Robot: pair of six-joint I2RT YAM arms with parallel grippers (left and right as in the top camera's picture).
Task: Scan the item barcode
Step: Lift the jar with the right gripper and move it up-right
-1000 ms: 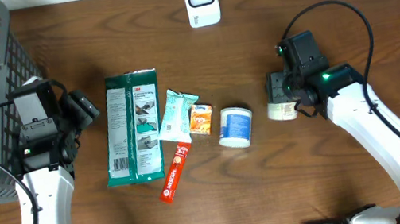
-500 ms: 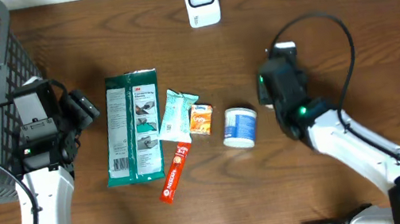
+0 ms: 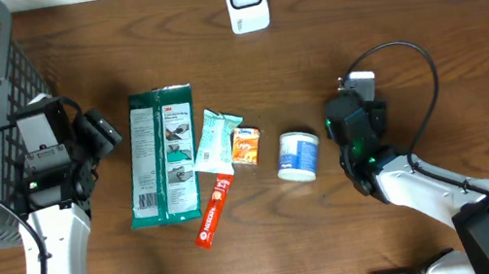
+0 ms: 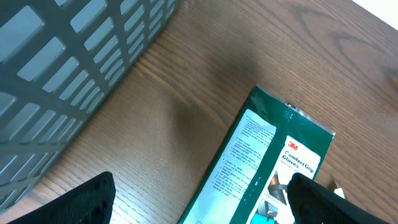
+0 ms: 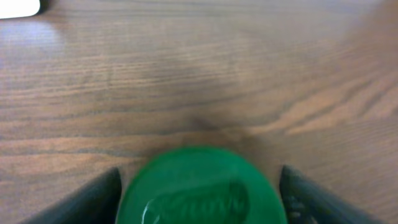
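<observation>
Right claw (image 5: 199,198): fingers stood on either side of a round green plastic lid (image 5: 198,174), close against it; could not tell whether it was gripped. The lid sat right of centre on the brown wooden surface (image 3: 424,30), midway between the far and near edges. Left claw (image 4: 199,196) was wide open and empty, near the left edge.

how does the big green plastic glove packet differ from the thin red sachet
The green plastic glove packet is wide and lies nearly straight; the thin red sachet is much narrower, shorter and lies slanted. Both lie flat on the wooden table.
</observation>
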